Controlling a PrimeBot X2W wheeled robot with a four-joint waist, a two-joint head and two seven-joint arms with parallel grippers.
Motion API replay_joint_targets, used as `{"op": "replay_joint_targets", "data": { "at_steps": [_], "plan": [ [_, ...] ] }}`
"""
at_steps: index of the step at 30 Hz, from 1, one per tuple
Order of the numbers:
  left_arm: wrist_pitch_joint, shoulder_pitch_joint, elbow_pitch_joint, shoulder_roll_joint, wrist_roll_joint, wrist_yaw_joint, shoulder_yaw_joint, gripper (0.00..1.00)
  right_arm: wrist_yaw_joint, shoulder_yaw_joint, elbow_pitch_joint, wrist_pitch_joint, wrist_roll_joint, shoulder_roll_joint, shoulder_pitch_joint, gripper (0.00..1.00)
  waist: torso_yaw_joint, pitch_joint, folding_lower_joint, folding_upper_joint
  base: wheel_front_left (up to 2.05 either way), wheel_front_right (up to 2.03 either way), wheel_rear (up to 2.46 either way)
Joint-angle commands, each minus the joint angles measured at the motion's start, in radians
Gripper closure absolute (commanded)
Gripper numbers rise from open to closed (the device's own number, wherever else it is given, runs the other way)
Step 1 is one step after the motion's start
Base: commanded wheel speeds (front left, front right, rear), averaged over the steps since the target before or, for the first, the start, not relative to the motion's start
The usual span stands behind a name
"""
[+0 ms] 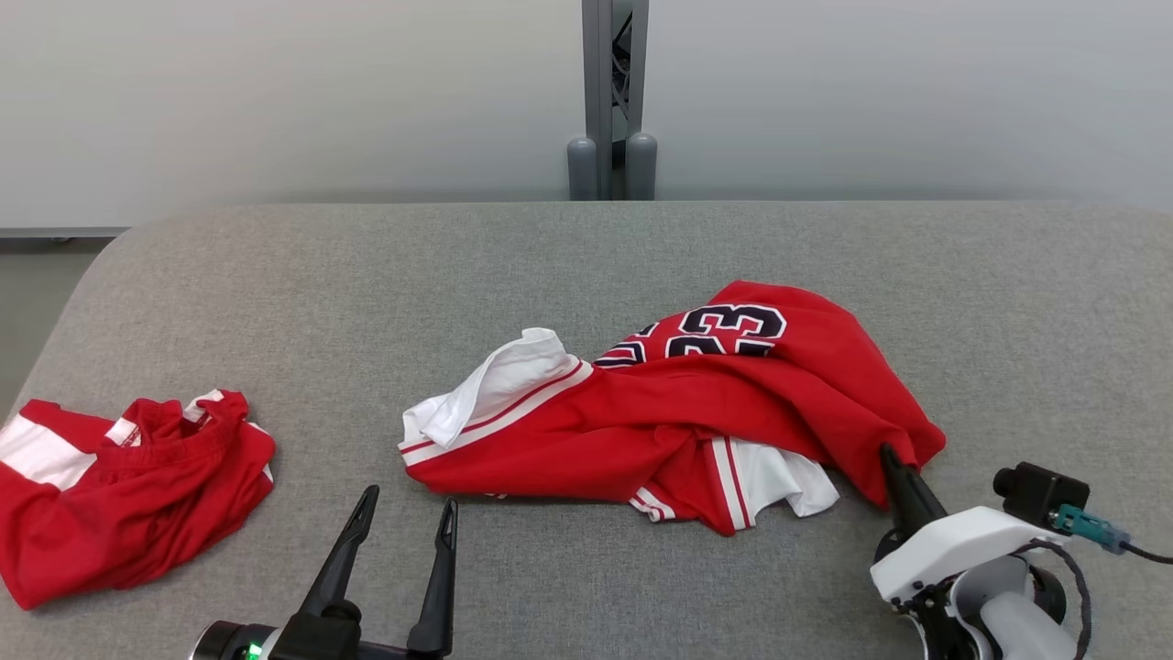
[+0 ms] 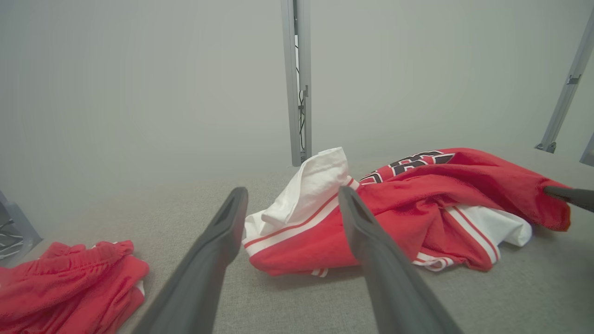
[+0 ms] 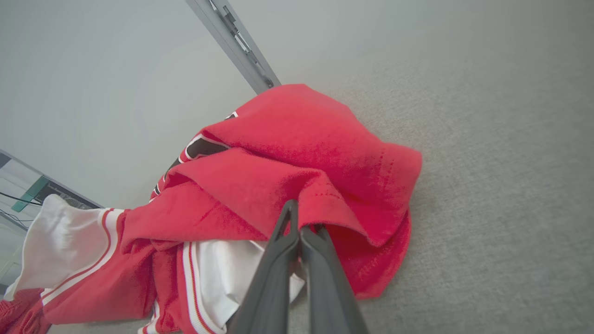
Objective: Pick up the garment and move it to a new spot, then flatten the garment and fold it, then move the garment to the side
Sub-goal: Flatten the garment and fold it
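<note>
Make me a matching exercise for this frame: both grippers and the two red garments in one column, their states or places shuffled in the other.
1 left gripper
2 right gripper
3 numbered jersey
4 other red garment

A crumpled in the middle of the table
B open, holding nothing
C bunched near the table's left edge
D shut on the jersey's edge

Pairs: 1-B, 2-D, 3-A, 4-C

Left gripper (image 1: 409,500): two long matte-black fingers tapering to narrow tips, with a shallow groove down each inner face. Black base with a small green light (image 1: 249,651). Right gripper (image 1: 889,456): same dark fingers, set on a white moulded housing (image 1: 953,543). Black boxy camera (image 1: 1040,490) on its right side, with teal connector (image 1: 1087,528) and thin black cable (image 1: 1150,554). Braided dark cord (image 1: 1074,570) skirts the pale grey forearm (image 1: 1017,628).
</note>
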State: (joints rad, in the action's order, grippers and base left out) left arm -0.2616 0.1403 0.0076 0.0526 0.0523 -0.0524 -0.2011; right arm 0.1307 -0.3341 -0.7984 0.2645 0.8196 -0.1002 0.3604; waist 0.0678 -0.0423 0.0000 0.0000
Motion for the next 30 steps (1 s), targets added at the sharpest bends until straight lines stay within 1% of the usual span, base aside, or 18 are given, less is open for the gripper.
{"op": "replay_joint_targets", "data": {
  "at_steps": [1,10,15,18,21,25,27,28,29,30],
  "plan": [
    [-0.004,-0.012,0.000,0.002,-0.006,0.004,-0.002,0.00,0.000,0.005,0.014,0.001,0.009,-0.023,0.005,1.00,0.000,0.005,0.0000,0.0000,0.00,0.00,0.00],
    [-0.004,-0.009,-0.004,0.001,-0.010,0.008,-0.018,0.00,0.000,0.110,0.091,0.001,-0.030,-0.136,0.041,1.00,-0.005,0.005,0.0000,0.0000,0.00,0.00,0.00],
    [-0.004,-0.020,-0.005,0.000,-0.014,0.010,-0.022,0.00,0.000,0.135,0.082,0.001,-0.059,-0.174,0.079,1.00,-0.002,-0.008,0.0000,0.0000,0.00,0.00,0.00],
    [-0.004,-0.031,-0.003,0.000,-0.016,0.015,-0.026,0.00,0.000,0.130,0.020,0.001,-0.071,-0.182,0.125,1.00,0.006,-0.023,0.0000,0.0000,0.00,0.00,0.00],
    [-0.004,-0.046,0.003,0.000,-0.019,0.020,-0.030,0.00,0.000,0.112,-0.094,-0.006,-0.075,-0.175,0.183,1.00,0.015,-0.041,0.0000,0.0000,0.00,0.00,0.00],
    [-0.004,-0.064,0.009,0.000,-0.022,0.026,-0.037,0.00,0.000,0.119,-0.263,-0.004,-0.099,-0.166,0.261,1.00,0.028,-0.059,0.0000,0.0000,0.00,0.00,0.00],
    [-0.004,-0.070,0.012,0.000,-0.024,0.024,-0.036,0.00,0.000,0.125,-0.326,0.000,-0.120,-0.161,0.293,0.80,0.032,-0.064,0.0000,0.0000,0.00,0.00,0.00],
    [-0.004,-0.070,0.013,0.000,-0.024,0.024,-0.037,0.00,0.000,0.127,-0.346,0.002,-0.135,-0.164,0.307,0.00,0.033,-0.065,0.0000,0.0000,0.00,0.00,0.00],
    [-0.004,-0.071,0.013,0.000,-0.025,0.023,-0.037,0.00,0.000,0.138,-0.344,0.003,-0.154,-0.178,0.325,0.00,0.033,-0.068,0.0000,0.0000,0.00,0.00,0.00],
    [-0.004,-0.073,0.013,0.000,-0.025,0.021,-0.036,0.00,0.000,0.162,-0.313,0.004,-0.180,-0.197,0.340,0.00,0.032,-0.072,0.0000,0.0000,0.00,0.00,0.00]
  ]
}}
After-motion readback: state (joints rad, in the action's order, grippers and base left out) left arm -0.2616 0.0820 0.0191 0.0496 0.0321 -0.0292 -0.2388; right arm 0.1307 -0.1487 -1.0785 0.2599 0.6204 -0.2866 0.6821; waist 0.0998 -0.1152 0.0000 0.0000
